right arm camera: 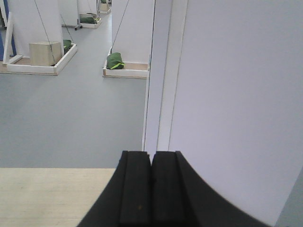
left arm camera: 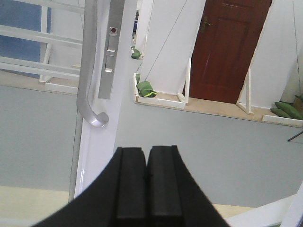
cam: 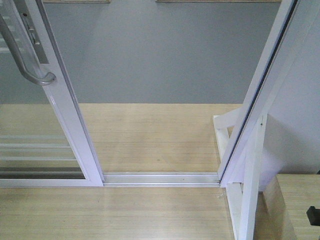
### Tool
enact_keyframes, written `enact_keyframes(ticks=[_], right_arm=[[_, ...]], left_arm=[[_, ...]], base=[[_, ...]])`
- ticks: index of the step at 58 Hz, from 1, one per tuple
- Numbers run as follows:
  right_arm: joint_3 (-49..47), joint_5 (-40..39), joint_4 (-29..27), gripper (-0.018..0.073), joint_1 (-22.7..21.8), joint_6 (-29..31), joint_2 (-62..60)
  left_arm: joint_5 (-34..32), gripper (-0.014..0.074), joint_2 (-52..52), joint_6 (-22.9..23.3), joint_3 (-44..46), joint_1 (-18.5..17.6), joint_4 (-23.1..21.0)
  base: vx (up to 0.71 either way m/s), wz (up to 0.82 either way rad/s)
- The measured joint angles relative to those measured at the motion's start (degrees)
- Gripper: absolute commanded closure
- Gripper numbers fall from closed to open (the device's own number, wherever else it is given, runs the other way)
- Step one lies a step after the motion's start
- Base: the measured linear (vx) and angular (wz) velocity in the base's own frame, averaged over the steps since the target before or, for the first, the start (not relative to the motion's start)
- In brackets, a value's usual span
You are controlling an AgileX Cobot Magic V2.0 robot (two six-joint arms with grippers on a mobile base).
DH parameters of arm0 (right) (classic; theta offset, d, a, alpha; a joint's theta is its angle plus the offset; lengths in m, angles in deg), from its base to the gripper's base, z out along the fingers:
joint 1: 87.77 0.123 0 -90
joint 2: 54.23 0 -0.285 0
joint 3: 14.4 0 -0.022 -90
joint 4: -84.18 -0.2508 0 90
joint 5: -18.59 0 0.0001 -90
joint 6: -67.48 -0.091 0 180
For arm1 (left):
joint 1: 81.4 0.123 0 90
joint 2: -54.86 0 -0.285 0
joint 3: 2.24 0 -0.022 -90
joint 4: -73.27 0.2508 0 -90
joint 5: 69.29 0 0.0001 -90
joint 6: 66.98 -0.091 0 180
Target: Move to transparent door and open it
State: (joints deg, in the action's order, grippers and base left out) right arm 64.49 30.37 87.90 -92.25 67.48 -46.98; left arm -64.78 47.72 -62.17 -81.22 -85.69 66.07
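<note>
Glass door [cam: 35, 125], at the left of the frame, was seen slid aside, so the task was judged nearly done; left gripper [left arm camera: 146, 189] and right gripper [right arm camera: 151, 189] were clenched on nothing.

One transparent door [cam: 72, 130], with one curved grey handle [cam: 25, 60] and one lock plate [left arm camera: 112, 47]. At least three thin horizontal bars [cam: 35, 147] low on its glass in the front view. One floor track [cam: 160, 178] across the opening. One white jamb [cam: 260, 100] on the right side. One wooden box [cam: 295, 205] at the lower right corner.

In the left wrist view, one dark red door [left arm camera: 227, 47] and at least three green bags [left arm camera: 147, 89]. In the right wrist view, one pale box [right arm camera: 45, 53] on a white-edged platform.

Two black fingers [left arm camera: 130, 189] on the left gripper [left arm camera: 146, 153], and two more on the right gripper [right arm camera: 151, 158].
</note>
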Motion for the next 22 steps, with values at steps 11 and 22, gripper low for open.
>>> enact_keyframes(ticks=[11,22], right_arm=[[0.0,0.0,0.0,0.0568,0.0,0.0,0.0],[0.0,0.0,0.0,0.0568,0.0,0.0,0.0]], left_arm=[[0.0,0.0604,0.0,0.0,0.0,0.0,0.0],[0.0,0.0604,0.0,0.0,0.0,0.0,0.0]], base=[[0.00,0.00],[0.00,0.00]])
